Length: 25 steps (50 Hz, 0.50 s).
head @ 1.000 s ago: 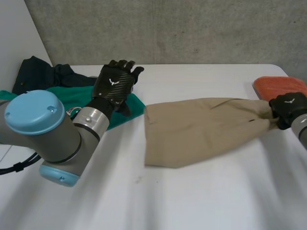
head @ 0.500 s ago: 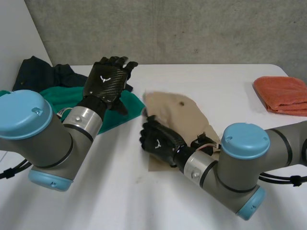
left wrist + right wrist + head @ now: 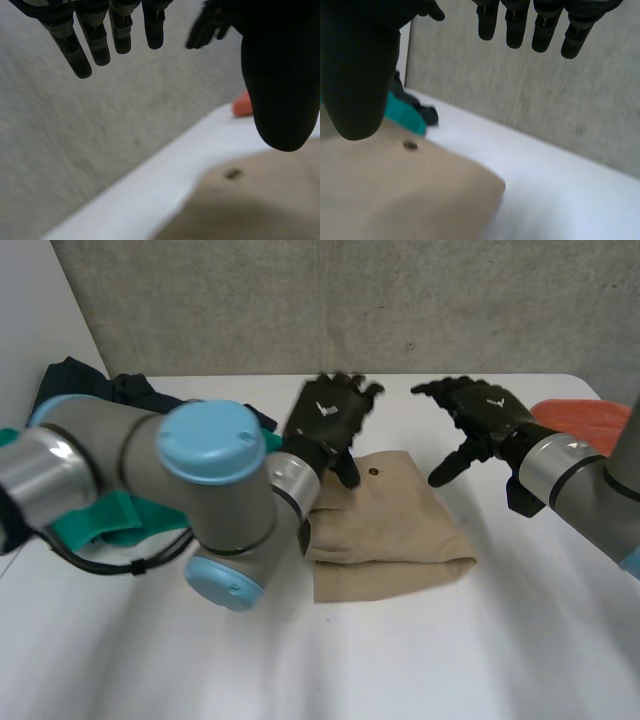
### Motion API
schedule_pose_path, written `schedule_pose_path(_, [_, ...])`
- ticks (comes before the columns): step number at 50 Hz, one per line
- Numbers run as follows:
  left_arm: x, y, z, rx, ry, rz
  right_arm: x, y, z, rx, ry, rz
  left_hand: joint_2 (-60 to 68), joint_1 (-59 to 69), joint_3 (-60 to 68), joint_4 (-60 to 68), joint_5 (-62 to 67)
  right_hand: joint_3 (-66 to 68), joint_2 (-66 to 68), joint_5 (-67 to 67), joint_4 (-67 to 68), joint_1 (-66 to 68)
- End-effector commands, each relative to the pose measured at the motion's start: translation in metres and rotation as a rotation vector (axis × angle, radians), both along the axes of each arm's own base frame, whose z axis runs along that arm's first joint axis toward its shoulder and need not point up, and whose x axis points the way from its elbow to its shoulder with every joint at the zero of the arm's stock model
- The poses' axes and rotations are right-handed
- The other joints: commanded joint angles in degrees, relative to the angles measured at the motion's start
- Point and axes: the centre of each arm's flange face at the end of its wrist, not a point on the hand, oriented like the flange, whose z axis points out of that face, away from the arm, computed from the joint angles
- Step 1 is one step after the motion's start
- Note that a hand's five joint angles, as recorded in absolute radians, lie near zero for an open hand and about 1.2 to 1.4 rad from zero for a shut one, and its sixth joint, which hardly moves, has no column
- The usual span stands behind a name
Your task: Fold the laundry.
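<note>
Roughly at the middle of the white table (image 3: 520, 640) lies the tan cloth (image 3: 385, 525), folded over on itself, with bare surface open along its near and right sides. The left hand (image 3: 322, 425) hovers above its far left corner, fingers straight and spread, holding nothing. The right hand (image 3: 490, 410) hangs near the far right corner, likewise splayed and empty. An orange towel (image 3: 590, 420) sits by the right edge, and a teal garment (image 3: 110, 520) and a dark garment (image 3: 65, 375) lie at the left. The right wrist view shows a small dark spot (image 3: 410, 145) on the cloth, perhaps a button, beside the thumb, with teal just past that corner. The left wrist view shows the towel beyond the cloth.
</note>
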Motion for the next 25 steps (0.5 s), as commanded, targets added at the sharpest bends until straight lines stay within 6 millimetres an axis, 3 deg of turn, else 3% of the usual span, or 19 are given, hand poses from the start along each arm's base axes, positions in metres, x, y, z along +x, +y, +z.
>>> schedule_pose_path(1, [-0.004,0.005,-0.040,0.128,-0.100,0.084,0.010,-0.017,-0.037,0.149,0.148,0.066,0.6,0.6,0.1,0.8,-0.1,-2.1,-2.1,-2.9,-2.2,-3.2])
schedule_pose_path(12, [0.020,0.015,-0.081,0.276,-0.289,0.182,0.010,-0.031,-0.097,0.169,0.325,0.091,0.4,0.5,0.0,0.6,-0.3,-2.1,-2.1,-2.9,-2.2,-3.2])
schedule_pose_path(15, [0.025,0.018,-0.090,0.316,-0.336,0.183,0.008,-0.032,-0.102,0.149,0.383,0.079,0.4,0.5,0.0,0.6,-0.3,-2.1,-2.1,-2.9,-2.2,-3.2])
schedule_pose_path(22, [0.027,0.019,-0.083,0.325,-0.341,0.177,0.009,-0.030,-0.091,0.054,0.488,0.081,0.3,0.3,-0.2,0.5,-0.5,-2.1,-2.1,-2.9,-2.2,-3.2])
schedule_pose_path(25, [0.027,0.015,-0.070,0.303,-0.317,0.168,0.008,-0.027,-0.067,0.000,0.476,0.070,0.3,0.3,-0.2,0.5,-0.5,-2.1,-2.1,-2.9,-2.2,-3.2])
